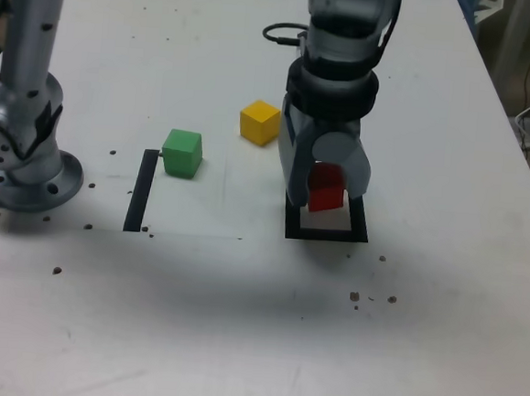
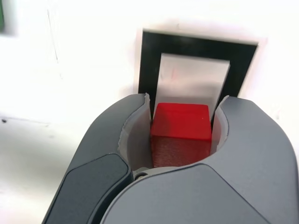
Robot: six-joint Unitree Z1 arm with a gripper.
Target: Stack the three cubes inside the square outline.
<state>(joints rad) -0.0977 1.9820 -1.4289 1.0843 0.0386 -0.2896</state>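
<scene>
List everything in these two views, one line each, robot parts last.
Red cube: 1, red, held in the tool above the square outline.
Yellow cube: 1, yellow, on the table, towards the exterior view's left of the arm.
Green cube: 1, green, on the table, beside the strip's top end.
Square outline: 1, black frame with white centre, under the tool.
Strip: 1, black, straight, on the table at the exterior view's left.
Table: 1, white, with small dark specks.
Cable: 1, black, behind the arm.
Arm base: 1, silver, exterior view's left edge.
Tool: 1, grey, shut on the red cube.
</scene>
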